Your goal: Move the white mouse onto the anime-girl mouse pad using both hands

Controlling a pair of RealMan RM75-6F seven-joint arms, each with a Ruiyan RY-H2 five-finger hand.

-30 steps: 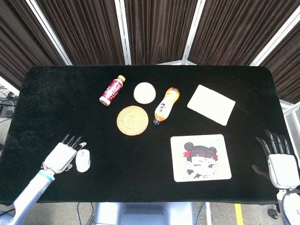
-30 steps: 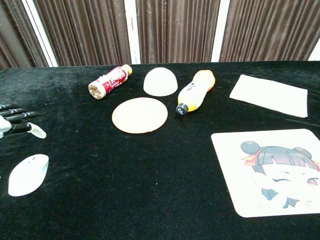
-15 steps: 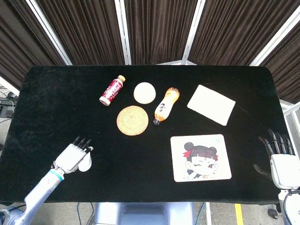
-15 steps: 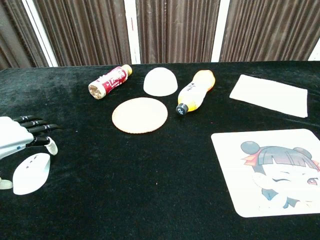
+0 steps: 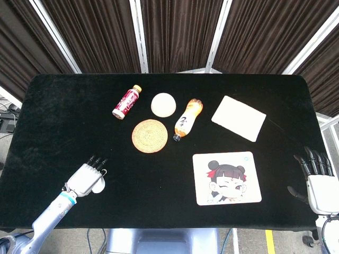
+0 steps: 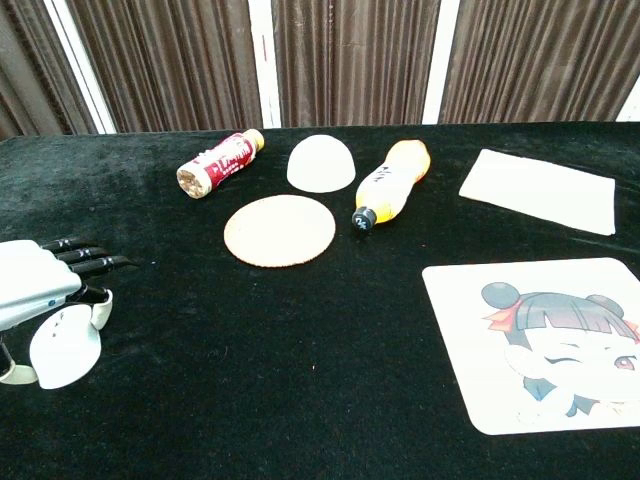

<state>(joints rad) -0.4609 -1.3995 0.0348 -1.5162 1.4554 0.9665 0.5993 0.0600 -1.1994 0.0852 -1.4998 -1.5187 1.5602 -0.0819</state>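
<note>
The white mouse (image 5: pixel 99 186) lies near the table's front left edge, mostly covered by my left hand (image 5: pixel 85 178). In the chest view the left hand (image 6: pixel 35 285) sits over the mouse (image 6: pixel 65 348). Its thumb is at the mouse's near left side and one finger presses its far right side, pinching it. The other fingers point straight ahead. The anime-girl mouse pad (image 5: pixel 226 178) lies flat at the front right, far from the mouse, and also shows in the chest view (image 6: pixel 540 345). My right hand (image 5: pixel 318 179) hangs off the table's right edge, fingers spread, holding nothing.
At the back middle lie a red bottle (image 5: pixel 126 102), a white dome (image 5: pixel 163 104), an orange bottle (image 5: pixel 187 119) and a round woven coaster (image 5: pixel 150 135). A white rectangular pad (image 5: pixel 239 117) lies at the back right. Bare black cloth stretches between mouse and mouse pad.
My left hand slid right and down from beside the mouse to over it, and thumb and finger closed on its sides. The mouse turned slightly. The right hand barely moved.
</note>
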